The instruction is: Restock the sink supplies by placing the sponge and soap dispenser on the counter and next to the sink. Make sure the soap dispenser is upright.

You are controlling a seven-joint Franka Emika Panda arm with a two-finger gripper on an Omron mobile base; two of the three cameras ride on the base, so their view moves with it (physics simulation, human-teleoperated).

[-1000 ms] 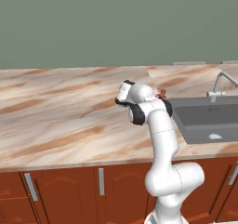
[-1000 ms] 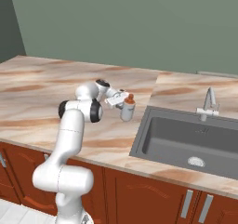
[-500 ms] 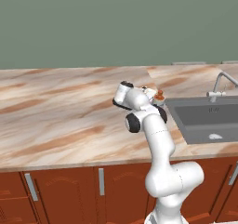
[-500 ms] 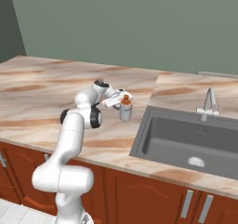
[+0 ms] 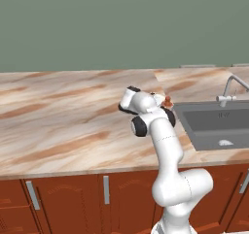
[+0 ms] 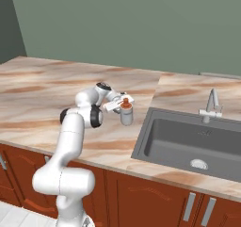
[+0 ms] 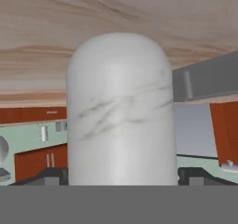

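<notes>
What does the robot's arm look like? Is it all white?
Mostly white, yes. The arm is made of smooth, rounded tube-like pieces with dark round caps at the joints, like black buttons. It grows out of a fat white base. At the end is a small gripper with two little dark finger tips. No cables or markings show.

one soap dispenser (image 6: pixel 126 113) — one sink (image 6: pixel 188 141), one faucet (image 6: pixel 211 103)

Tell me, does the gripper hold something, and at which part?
The gripper holds the soap dispenser by its body, below the orange pump end.
</notes>
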